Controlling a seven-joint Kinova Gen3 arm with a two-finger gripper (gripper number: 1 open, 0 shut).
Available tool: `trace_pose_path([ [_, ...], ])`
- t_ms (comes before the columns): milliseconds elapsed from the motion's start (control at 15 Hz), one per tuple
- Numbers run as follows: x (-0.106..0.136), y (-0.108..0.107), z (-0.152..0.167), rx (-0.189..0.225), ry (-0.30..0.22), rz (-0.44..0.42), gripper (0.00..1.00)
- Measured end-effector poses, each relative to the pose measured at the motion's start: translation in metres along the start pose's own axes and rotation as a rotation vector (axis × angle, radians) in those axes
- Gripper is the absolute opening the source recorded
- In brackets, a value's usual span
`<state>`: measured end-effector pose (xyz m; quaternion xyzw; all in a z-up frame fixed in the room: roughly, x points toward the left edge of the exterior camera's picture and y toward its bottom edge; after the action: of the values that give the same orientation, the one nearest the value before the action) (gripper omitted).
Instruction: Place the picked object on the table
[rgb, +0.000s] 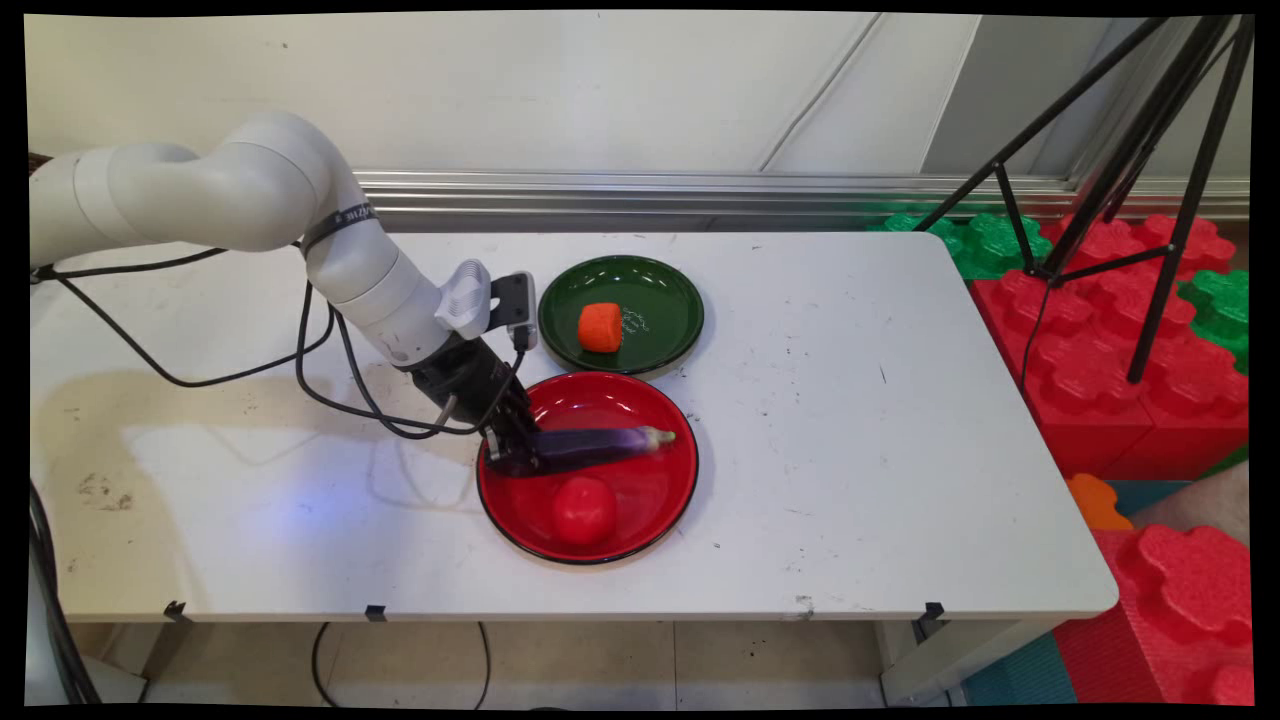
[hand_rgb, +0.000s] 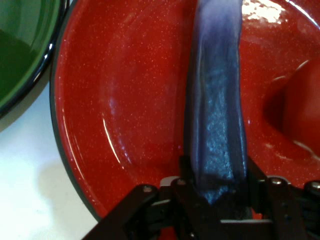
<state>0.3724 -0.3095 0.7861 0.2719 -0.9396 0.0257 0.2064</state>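
Hand view shows my jaws squeezed tight on the eggplant's (hand_rgb: 216, 130) fat end, over the red plate (hand_rgb: 125, 125) beside a tomato (rgb: 583, 509). It looks soft, light, maybe slippery.

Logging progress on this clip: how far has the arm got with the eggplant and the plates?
Done: the carrot piece lies in the green plate. In hand: the gripper is shut on the eggplant over the red plate, beside the tomato. No goal shows.
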Motion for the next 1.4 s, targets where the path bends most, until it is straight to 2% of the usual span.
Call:
trace_pose_path([
  [267, -0.002, 0.0, -0.003, 0.007, 0.002, -0.007, 0.0],
  [733, -0.002, 0.001, -0.033, 0.032, 0.047, -0.05, 0.0],
  [1400, -0.021, 0.002, -0.105, 0.066, 0.06, -0.063, 0.0],
])
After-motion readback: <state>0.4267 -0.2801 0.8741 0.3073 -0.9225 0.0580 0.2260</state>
